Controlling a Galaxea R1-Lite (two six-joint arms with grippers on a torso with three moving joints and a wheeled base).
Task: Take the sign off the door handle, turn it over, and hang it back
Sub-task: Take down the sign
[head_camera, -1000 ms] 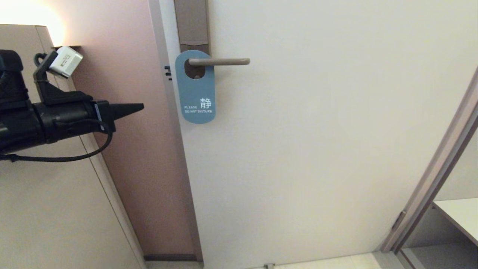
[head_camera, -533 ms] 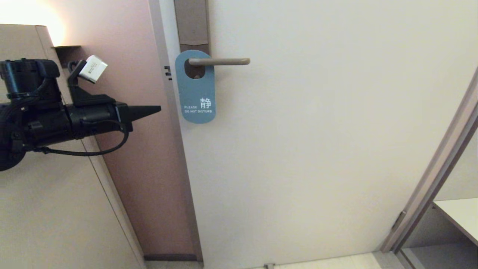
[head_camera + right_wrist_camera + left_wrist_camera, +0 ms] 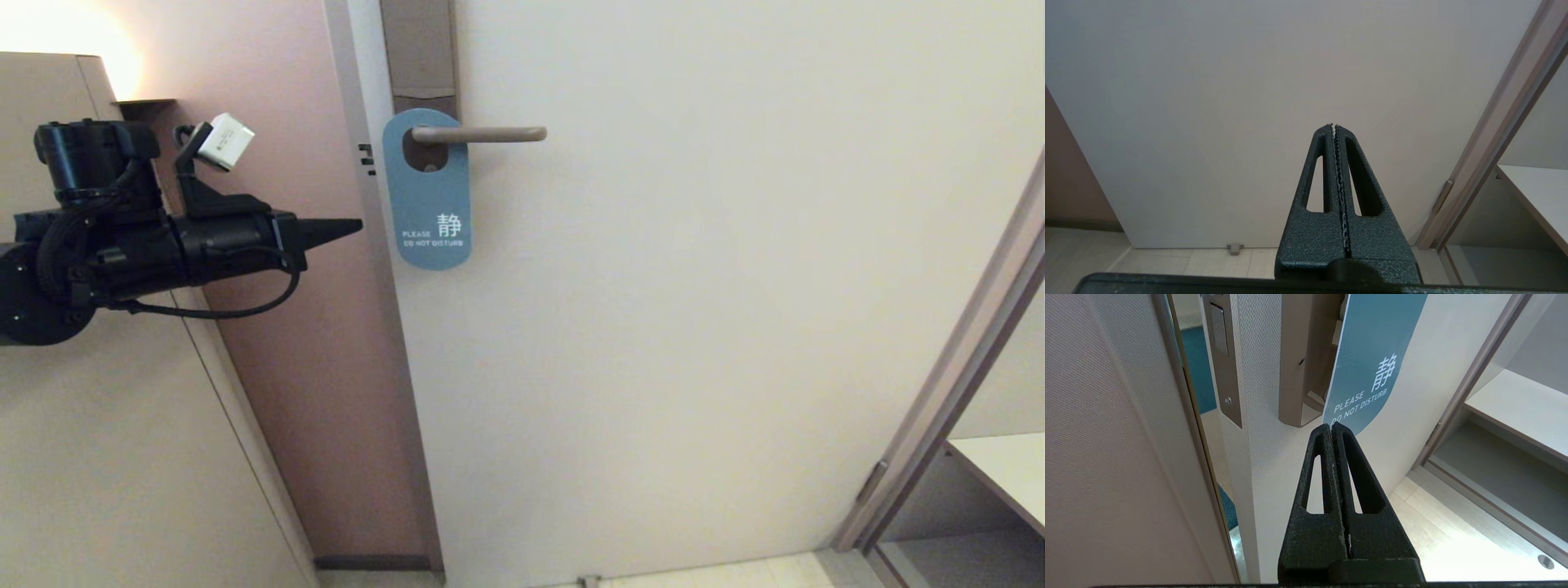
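The sign [image 3: 429, 204] hangs by its oval hole on the door handle [image 3: 482, 134], blue face outward with white text. The handle is a slim beige lever on a tall grey-brown backplate [image 3: 418, 49]. My left gripper [image 3: 357, 224] is shut and empty, pointing at the sign from the left, a short gap short of its edge. In the left wrist view the sign [image 3: 1372, 363] shows just beyond the shut left gripper [image 3: 1332, 425]. My right gripper [image 3: 1333, 125] is shut and empty, facing the bare door low down; it is out of the head view.
The white door [image 3: 694, 310] stands ajar, its edge and latch plate [image 3: 1224, 363] beside a pink wall [image 3: 269, 163]. A beige cabinet panel [image 3: 98, 449] is at the left. A door frame [image 3: 955, 367] and a white shelf [image 3: 1004, 474] lie at the right.
My left arm has moved right and slightly up toward the sign, its tip now close to the door's edge. The sign and handle have not moved.
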